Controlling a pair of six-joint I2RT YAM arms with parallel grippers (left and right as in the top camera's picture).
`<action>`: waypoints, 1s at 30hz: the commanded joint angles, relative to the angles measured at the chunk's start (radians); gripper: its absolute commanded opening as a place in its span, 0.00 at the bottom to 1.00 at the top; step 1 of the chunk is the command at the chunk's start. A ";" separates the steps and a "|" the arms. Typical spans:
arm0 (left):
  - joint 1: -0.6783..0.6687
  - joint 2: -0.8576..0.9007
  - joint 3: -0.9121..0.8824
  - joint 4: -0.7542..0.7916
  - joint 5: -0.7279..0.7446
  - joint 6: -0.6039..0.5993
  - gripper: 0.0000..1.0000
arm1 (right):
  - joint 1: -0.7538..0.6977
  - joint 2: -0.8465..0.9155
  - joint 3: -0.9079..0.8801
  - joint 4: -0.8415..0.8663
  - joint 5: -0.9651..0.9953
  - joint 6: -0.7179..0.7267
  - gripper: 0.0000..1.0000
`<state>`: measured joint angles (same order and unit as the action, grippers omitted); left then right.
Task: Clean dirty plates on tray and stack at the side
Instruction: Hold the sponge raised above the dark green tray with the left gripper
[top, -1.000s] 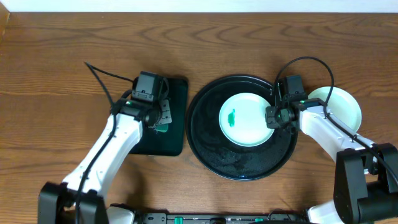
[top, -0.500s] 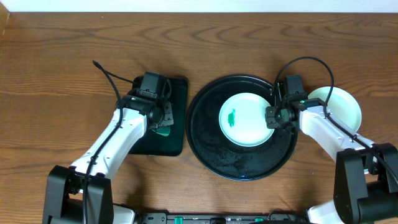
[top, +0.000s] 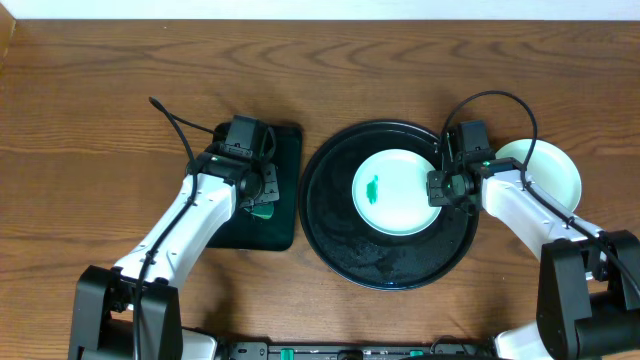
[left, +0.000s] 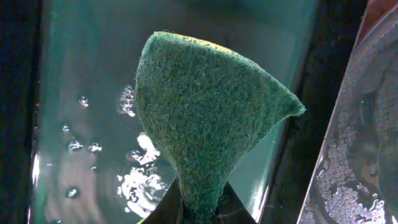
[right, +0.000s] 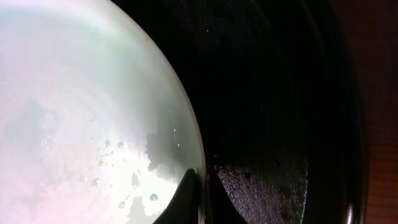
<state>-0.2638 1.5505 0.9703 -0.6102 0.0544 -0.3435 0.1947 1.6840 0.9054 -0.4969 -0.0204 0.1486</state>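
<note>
A pale mint-green plate (top: 395, 192) with a small green smear (top: 372, 188) lies in the round black tray (top: 340, 240). My right gripper (top: 437, 190) is at the plate's right edge, shut on its rim. In the right wrist view one finger lies on the wet plate (right: 81, 112) and the other outside the rim, with the right gripper (right: 202, 193) over the tray (right: 280, 93). A second plate (top: 555, 170) sits on the table right of the tray. My left gripper (top: 262, 200) is shut on a green sponge (left: 211, 118), pinched at its base by the left gripper (left: 200, 208).
The sponge hangs over a small rectangular black tray (top: 285, 150) left of the round one, with water on its floor (left: 81, 93). The round tray's floor is wet and speckled. Bare wooden table lies at the left and back.
My right gripper's jaws have closed on the plate's rim. The left arm's elbow has shifted a little; the sponge stays over the rectangular tray.
</note>
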 joint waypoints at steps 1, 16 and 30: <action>-0.002 -0.002 0.003 -0.002 0.010 -0.013 0.08 | -0.003 0.005 -0.007 0.000 -0.023 -0.007 0.01; -0.002 -0.002 0.002 -0.003 0.010 -0.013 0.08 | -0.003 0.005 -0.007 0.012 -0.106 -0.007 0.08; -0.002 -0.002 0.002 0.002 0.009 -0.013 0.08 | -0.003 0.005 -0.007 0.013 -0.127 0.076 0.15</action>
<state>-0.2638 1.5505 0.9703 -0.6086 0.0544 -0.3435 0.1947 1.6840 0.9054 -0.4850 -0.1314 0.1940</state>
